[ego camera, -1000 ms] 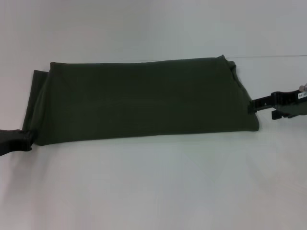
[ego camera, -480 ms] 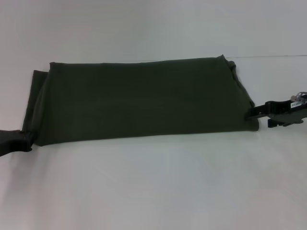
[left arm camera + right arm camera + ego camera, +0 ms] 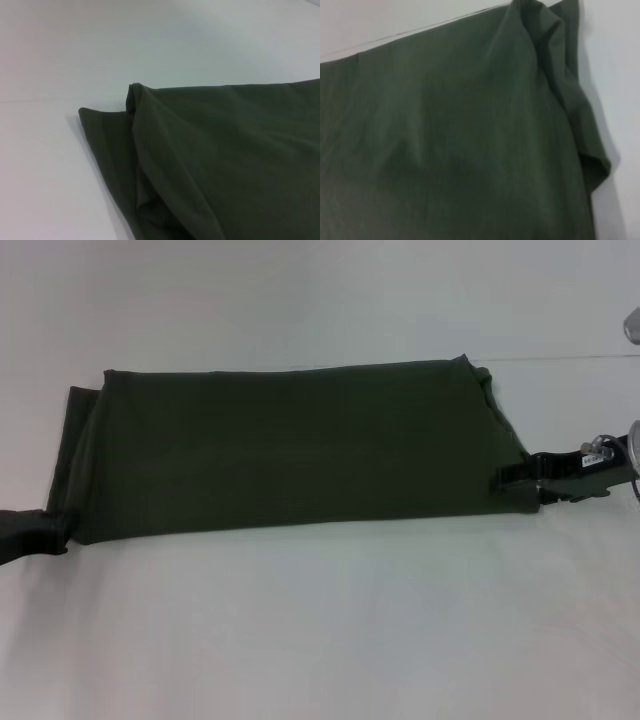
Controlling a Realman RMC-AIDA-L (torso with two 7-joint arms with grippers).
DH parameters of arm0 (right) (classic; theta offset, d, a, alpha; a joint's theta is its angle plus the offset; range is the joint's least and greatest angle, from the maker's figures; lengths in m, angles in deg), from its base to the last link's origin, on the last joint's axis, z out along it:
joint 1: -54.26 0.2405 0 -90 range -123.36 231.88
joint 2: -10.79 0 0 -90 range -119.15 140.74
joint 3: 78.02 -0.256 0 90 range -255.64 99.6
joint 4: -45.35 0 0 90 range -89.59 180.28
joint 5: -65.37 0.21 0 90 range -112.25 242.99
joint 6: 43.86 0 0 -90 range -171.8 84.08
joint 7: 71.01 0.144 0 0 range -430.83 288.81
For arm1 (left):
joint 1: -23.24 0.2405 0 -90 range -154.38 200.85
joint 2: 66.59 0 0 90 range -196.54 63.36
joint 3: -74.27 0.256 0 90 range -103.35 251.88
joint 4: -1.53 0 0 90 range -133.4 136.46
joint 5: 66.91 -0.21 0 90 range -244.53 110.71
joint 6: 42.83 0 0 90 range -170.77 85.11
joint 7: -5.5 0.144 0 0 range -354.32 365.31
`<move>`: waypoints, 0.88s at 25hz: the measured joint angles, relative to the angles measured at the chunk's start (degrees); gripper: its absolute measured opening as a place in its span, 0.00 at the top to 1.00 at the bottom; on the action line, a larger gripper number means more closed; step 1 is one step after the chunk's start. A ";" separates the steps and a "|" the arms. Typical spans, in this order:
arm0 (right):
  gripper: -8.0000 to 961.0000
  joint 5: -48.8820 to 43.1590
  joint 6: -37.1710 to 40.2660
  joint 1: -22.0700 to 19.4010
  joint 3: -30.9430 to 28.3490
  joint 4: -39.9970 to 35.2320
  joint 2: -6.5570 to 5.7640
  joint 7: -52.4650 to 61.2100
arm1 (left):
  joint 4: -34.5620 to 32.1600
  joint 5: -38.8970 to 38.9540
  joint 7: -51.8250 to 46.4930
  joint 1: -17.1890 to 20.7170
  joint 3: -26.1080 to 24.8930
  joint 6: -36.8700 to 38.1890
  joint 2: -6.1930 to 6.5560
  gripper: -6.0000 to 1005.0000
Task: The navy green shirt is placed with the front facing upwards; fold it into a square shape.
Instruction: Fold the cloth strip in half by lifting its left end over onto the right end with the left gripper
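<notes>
The navy green shirt point(image 3: 290, 450) lies on the white table as a long dark olive band running left to right, plain side up, with no lettering showing. My left gripper point(image 3: 40, 530) sits at the shirt's near left corner, touching the cloth there. My right gripper point(image 3: 512, 478) reaches in from the right and overlaps the shirt's near right corner. The left wrist view shows the layered left end of the shirt point(image 3: 210, 160). In the right wrist view the shirt point(image 3: 450, 140) fills most of the picture, with its rumpled right edge beside bare table.
White table point(image 3: 320, 640) surrounds the shirt, with wide bare surface in front of it and behind it. A thin seam line point(image 3: 570, 358) runs across the table at the far right.
My right gripper has moved left, from just off the shirt's right edge to over its near right corner. The left gripper and the shirt have stayed put.
</notes>
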 joint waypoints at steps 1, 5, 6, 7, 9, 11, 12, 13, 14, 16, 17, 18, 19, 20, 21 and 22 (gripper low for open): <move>0.08 -0.02 -0.17 0.07 0.02 0.01 0.14 0.00 | -0.01 0.00 0.00 -0.02 0.00 0.01 0.00 0.99; 0.09 -0.10 -1.18 0.23 0.69 0.47 0.47 -0.03 | -0.03 0.00 -0.02 -0.10 0.00 0.09 0.01 0.99; 0.09 -0.11 -1.45 0.25 0.85 0.68 0.49 -0.04 | -0.04 0.00 -0.02 -0.11 0.00 0.09 0.04 0.99; 0.09 -0.11 -1.62 0.26 0.88 0.87 0.49 -0.04 | -0.04 0.00 -0.02 -0.11 0.00 0.10 0.04 0.99; 0.09 -0.13 -2.09 0.27 0.92 1.22 0.49 -0.05 | -0.05 0.00 -0.02 -0.16 0.01 0.10 0.05 0.99; 0.09 -0.14 -2.57 0.28 1.21 1.35 0.49 -0.05 | -0.04 -0.03 -0.02 -0.21 0.01 0.10 0.07 0.99; 0.09 -0.15 -2.79 0.28 1.50 1.38 0.49 -0.06 | -0.04 -0.04 -0.02 -0.25 0.00 0.09 0.07 0.99; 0.09 -0.15 -2.95 0.29 1.79 1.39 0.48 -0.07 | -0.04 -0.04 -0.03 -0.26 0.01 0.10 0.08 0.99; 0.09 -0.15 -3.08 0.30 2.02 1.40 0.50 -0.07 | -0.04 -0.05 -0.11 -0.29 0.00 0.10 0.08 0.99; 0.09 -0.14 -3.36 0.31 2.29 1.42 0.66 -0.08 | -0.04 -0.09 -0.26 -0.37 0.02 0.14 0.12 0.99; 0.09 -0.14 -3.48 0.36 2.35 1.42 0.77 -0.08 | -0.05 -0.12 -0.32 -0.40 0.04 0.16 0.14 0.99; 0.09 -0.14 -3.64 0.40 2.48 1.42 0.85 -0.08 | -0.04 -0.14 -0.39 -0.44 0.06 0.18 0.16 0.99; 0.09 -0.14 -3.87 0.44 2.69 1.42 0.91 -0.08 | -0.04 -0.15 -0.42 -0.45 0.06 0.18 0.18 0.99; 0.09 -0.14 -4.05 0.47 2.91 1.43 0.99 -0.08 | -0.04 -0.15 -0.45 -0.45 0.07 0.19 0.18 0.99; 0.09 -0.14 -4.24 0.49 3.16 1.43 1.06 -0.08 | -0.04 -0.16 -0.46 -0.45 0.08 0.19 0.18 0.99; 0.09 -0.13 -4.30 0.49 3.30 1.43 1.12 -0.08 | -0.05 -0.17 -0.46 -0.45 0.09 0.19 0.18 0.99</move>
